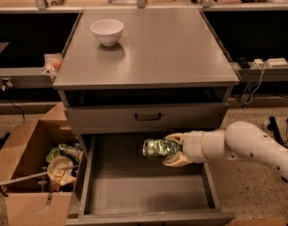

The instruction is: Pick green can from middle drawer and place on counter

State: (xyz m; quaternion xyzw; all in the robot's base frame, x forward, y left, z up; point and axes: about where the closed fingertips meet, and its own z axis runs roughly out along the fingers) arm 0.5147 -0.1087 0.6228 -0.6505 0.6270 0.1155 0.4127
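Green can [159, 148] sits clamped sideways in the claw [173, 149] above the middle drawer [134, 192], white bowl [107, 31] on counter [167, 51].

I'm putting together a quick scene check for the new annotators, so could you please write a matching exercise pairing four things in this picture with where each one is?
Things:
1. green can
2. white bowl
3. cardboard box
4. gripper

Places:
A. beside the left wall of the middle drawer, outside it
B. lying sideways between the fingers, above the drawer's bottom
C. over the right part of the open drawer, shut on the green can
D. on the counter, back left

Pairs: 1-B, 2-D, 3-A, 4-C
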